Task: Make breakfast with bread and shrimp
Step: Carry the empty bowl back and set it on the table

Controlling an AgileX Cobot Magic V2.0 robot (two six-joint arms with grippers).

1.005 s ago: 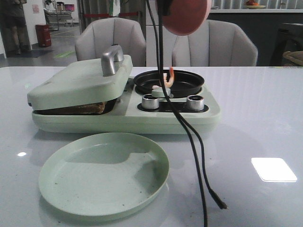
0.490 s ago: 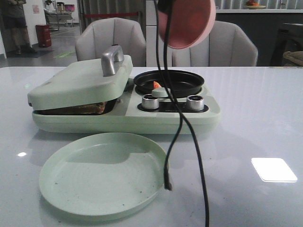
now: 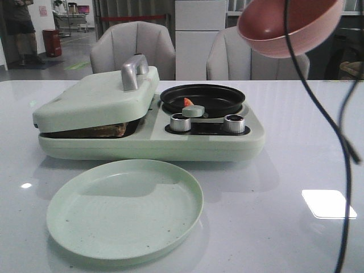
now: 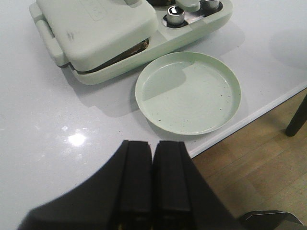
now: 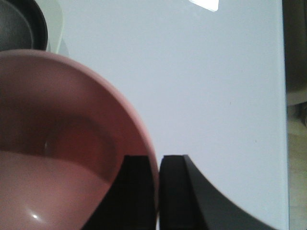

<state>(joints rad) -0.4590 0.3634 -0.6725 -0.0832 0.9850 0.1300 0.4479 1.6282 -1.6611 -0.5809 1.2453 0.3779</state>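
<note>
Since a moment ago the pink bowl (image 3: 289,25) has swung away to the right and turned from tipped over to nearly level, and it now hangs high above the far right part of the counter (image 3: 307,148). Right jaws (image 5: 158,191) are clamped on the bowl's rim, one finger inside and one outside, and the bowl looks empty in the right wrist view. A black cable (image 3: 335,142) dangles down in front of the right side. Left jaws (image 4: 153,184) are pressed together with nothing between them, and they hover over the near edge of the counter, just beside the green plate (image 4: 188,93). That plate sits close to the near edge and has only a few dark crumbs on it. Behind it, toward the far edge, stands the green breakfast maker (image 3: 149,119). Its lid (image 3: 96,99) on the left half is down but tilted, and the brown edge of the bread (image 3: 94,131) peeks out under it. On the right half is a round black pan (image 3: 202,98). The shrimp (image 3: 188,102) lies in the pan at its near side, a small orange bit showing just behind a little green knob (image 3: 193,111). Two silver dials (image 3: 181,122) sit in front of the pan.
</note>
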